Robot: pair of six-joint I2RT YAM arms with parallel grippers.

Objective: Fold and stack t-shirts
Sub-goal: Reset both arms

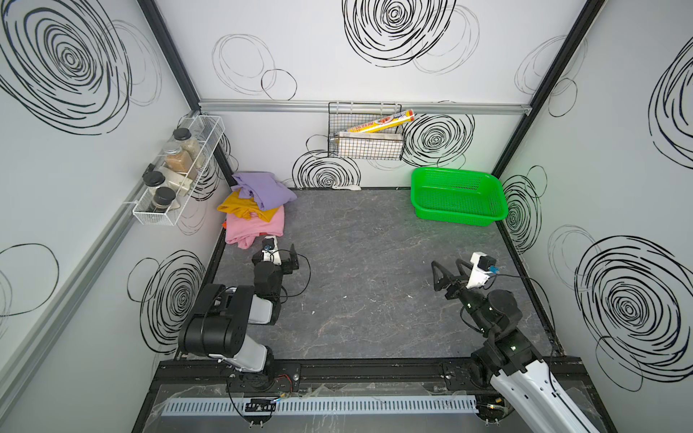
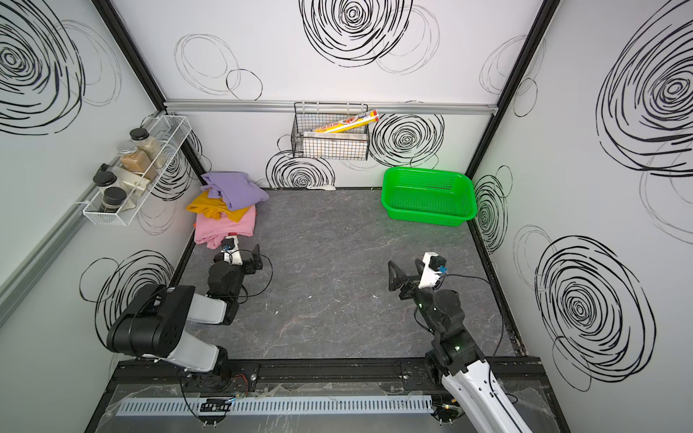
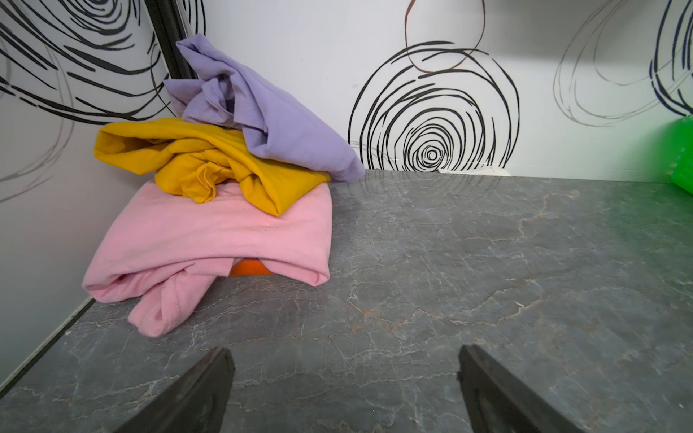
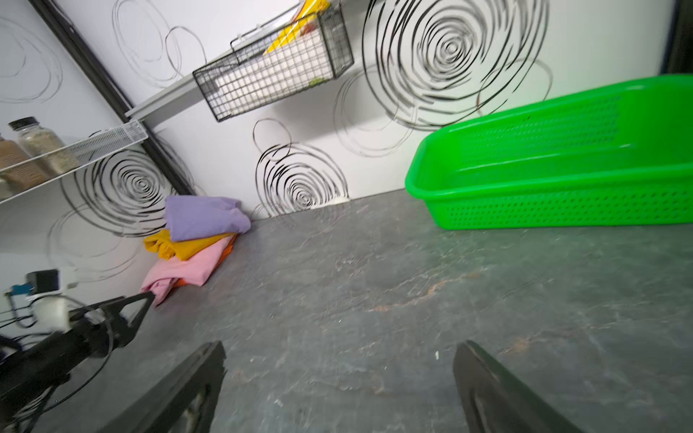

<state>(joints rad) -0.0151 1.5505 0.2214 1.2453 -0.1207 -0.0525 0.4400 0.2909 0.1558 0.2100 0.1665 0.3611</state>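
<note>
The heaped t-shirts (image 1: 255, 210) lie just ahead of the left arm (image 1: 266, 277), jaws apart and empty; the right arm (image 1: 498, 311), jaws likewise apart, sits well away.

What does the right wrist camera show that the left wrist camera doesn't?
Only right wrist: the wire basket, jars, left arm and most of the green basket, which the left wrist barely clips. Only left wrist: the shirts' creases up close. Both: purple shirt on yellow shirt on pink shirt, piled in the corner of the table, and open left fingers.
</note>
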